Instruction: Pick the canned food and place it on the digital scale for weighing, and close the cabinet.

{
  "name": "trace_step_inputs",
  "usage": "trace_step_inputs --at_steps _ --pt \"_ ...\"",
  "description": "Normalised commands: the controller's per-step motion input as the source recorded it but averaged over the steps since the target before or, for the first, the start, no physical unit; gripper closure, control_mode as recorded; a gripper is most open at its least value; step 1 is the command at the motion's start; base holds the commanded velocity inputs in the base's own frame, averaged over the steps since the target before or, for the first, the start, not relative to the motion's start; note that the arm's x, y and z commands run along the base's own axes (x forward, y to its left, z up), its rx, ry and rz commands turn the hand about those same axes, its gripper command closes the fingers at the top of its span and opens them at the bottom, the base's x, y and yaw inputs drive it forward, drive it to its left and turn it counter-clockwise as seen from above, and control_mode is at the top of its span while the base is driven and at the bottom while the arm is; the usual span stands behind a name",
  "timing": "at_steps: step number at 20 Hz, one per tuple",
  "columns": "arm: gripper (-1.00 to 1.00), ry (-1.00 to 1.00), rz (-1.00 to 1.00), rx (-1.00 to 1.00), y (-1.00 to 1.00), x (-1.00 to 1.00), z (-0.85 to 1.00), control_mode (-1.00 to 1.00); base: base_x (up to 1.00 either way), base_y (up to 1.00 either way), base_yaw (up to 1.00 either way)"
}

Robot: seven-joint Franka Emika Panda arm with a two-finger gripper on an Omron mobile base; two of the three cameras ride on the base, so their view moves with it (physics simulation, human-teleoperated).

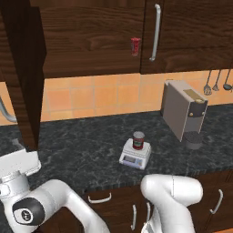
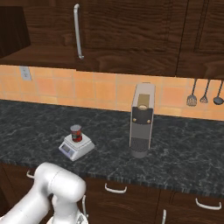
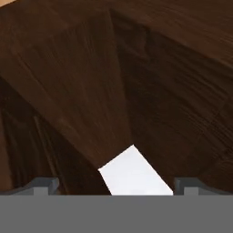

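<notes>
Dark speckled worktop (image 1: 82, 150) under orange tile, brown wall cabinet (image 1: 91, 41) above. Canned food (image 1: 138, 140) stands upright on the digital scale (image 1: 135, 154), mid-worktop, left of the grey coffee machine (image 1: 184, 113). Weighing half of the task looks done.

Cabinet not yet shut: left door (image 1: 22, 77) swung out toward the robot, seen edge-on at the left of the left base view; right door closed, silver bar handle (image 1: 156, 32) vertical. Small red cup-like item (image 1: 135, 46) shows inside the open cabinet, left of that handle.

Hand (image 3: 116, 184): hand view shows dark wood grain close ahead and the two finger tips (image 3: 43, 184) set well apart at the bottom corners, nothing between them. Wide and empty. A white patch sits low between the tips; cannot tell what it is.

Step in hand, judged: closing the door. Next move calls for pressing the open door's outer face and sweeping it back toward the cabinet frame until flush.
</notes>
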Motion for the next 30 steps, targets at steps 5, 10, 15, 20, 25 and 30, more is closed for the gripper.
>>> trace_step_inputs --at_steps 5,10,15,20,25,30 --pt "-1.00 -0.30 -0.15 0.00 0.51 0.42 0.43 -1.00 0.00 0.00 0.00" --pt "-1.00 -0.30 -0.19 0.01 0.17 0.12 0.44 -1.00 0.00 0.00 0.00" --pt "-1.00 -0.35 -0.26 0.13 -0.31 0.00 0.70 -1.00 0.00 0.00 0.00" --pt "-1.00 -0.33 -0.31 0.26 -0.74 0.00 0.54 -1.00 0.00 0.00 0.00" --pt "-1.00 -0.09 -0.28 0.32 -0.99 -0.04 0.33 -1.00 0.00 0.00 0.00" --pt "-1.00 0.38 -0.06 0.32 -1.00 -0.02 0.17 -1.00 0.00 0.00 0.00"
